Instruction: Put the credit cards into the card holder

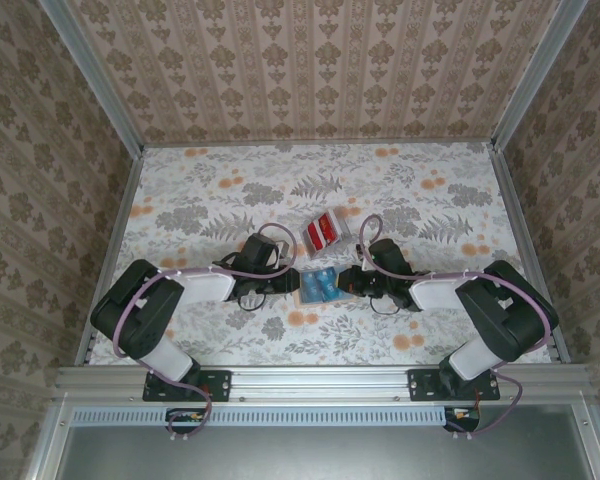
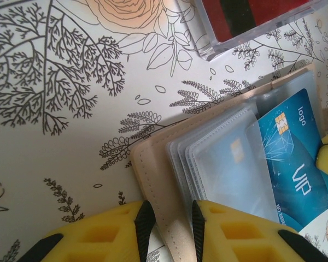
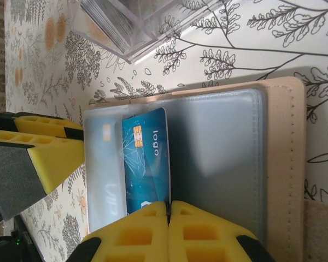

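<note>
You are mid-insertion. A blue card lies at the clear sleeves of the card holder, which is open on the worktop, in the middle between the two arms. How deep the card sits I cannot tell.

Your left hand is closed part-way, its parted fingers over the holder's tan cover edge, not clamping it. Your right hand is closed tight. The card's end runs into the seam between its fingers, so I judge it pinched there.

Next you need a straight push along the sleeve until the card seats, then a release.

A second card shows faintly through the frosted sleeve beside it. Just beyond the holder, on the far side, a clear box holds the red cards.
</note>
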You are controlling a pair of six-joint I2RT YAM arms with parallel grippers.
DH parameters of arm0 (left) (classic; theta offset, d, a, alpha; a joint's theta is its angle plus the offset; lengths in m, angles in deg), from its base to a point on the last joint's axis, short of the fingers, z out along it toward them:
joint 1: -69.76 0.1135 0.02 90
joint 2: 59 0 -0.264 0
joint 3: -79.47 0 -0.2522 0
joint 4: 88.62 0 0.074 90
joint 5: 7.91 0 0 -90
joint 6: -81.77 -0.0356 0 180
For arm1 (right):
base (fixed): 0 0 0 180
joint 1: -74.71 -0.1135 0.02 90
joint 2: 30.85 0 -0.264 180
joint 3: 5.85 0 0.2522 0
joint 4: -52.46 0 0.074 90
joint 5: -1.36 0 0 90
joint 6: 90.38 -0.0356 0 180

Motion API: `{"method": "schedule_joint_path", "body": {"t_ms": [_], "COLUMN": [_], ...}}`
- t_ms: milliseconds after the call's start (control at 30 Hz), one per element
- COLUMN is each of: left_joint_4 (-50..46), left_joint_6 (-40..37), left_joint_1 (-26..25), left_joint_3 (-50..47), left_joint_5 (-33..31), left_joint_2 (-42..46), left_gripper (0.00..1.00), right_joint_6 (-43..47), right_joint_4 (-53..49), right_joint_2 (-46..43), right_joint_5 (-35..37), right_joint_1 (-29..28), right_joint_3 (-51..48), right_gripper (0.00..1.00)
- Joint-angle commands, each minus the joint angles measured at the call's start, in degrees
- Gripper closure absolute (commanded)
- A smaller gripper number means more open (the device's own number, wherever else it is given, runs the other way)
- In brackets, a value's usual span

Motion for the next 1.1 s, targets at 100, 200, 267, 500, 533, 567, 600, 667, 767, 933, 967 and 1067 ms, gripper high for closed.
{"method": "schedule_joint_path", "body": {"t_ms": [100,200,267,500,533,567,600,667,767,933,967,1067], "left_joint_4": [0.1,-0.3,-0.5,-0.3,-0.2,-0.2,-0.3,-0.2,-0.1,0.2,0.2,0.5], "left_joint_6": [0.6,0.4,0.3,0.7,0.6,0.5,0.5,0.7,0.6,0.9,0.9,1.0], "left_joint_1": [-1.2,-1.1,-1.2,-1.3,-1.4,-1.3,-1.4,-1.5,-1.6,-1.7,-1.8,-1.9], "left_joint_3": [0.7,1.0,1.1,0.9,0.9,0.9,0.9,0.9,0.8,0.6,0.5,0.1], "left_joint_5": [0.4,0.5,0.4,0.2,0.0,0.0,0.0,0.2,0.1,0.0,-0.1,-0.4], "left_joint_2": [-2.9,-2.7,-2.7,-2.6,-2.7,-2.7,-2.9,-3.0,-3.3,-3.3,-3.2,-3.2], "left_gripper": [0.7,0.7,0.7,0.7,0.7,0.7,0.7,0.7,0.7,0.7,0.7,0.7], "right_joint_6": [0.2,-0.3,0.0,0.2,0.4,0.5,0.4,-0.1,0.4,0.3,0.5,1.4], "right_joint_4": [-2.8,-2.6,-3.0,-4.1,-4.3,-4.6,-4.7,-4.6,-5.5,-6.2,-6.6,-8.5], "right_joint_2": [1.6,2.0,2.1,2.1,2.2,2.4,2.5,2.5,3.2,4.6,4.8,5.7], "right_joint_5": [3.9,4.0,4.4,5.5,5.8,6.1,6.2,6.5,8.3,8.8,9.3,10.0], "right_joint_1": [-1.8,-2.3,-3.0,-4.3,-4.4,-4.6,-4.7,-5.5,-7.4,-9.1,-9.6,-10.5], "right_joint_3": [1.9,2.4,2.6,2.9,3.0,3.2,3.5,3.7,4.7,6.2,6.6,8.3], "right_gripper": [0.92,0.92,0.92,0.92,0.92,0.92,0.92,0.92,0.92,0.91,0.91,0.91]}}
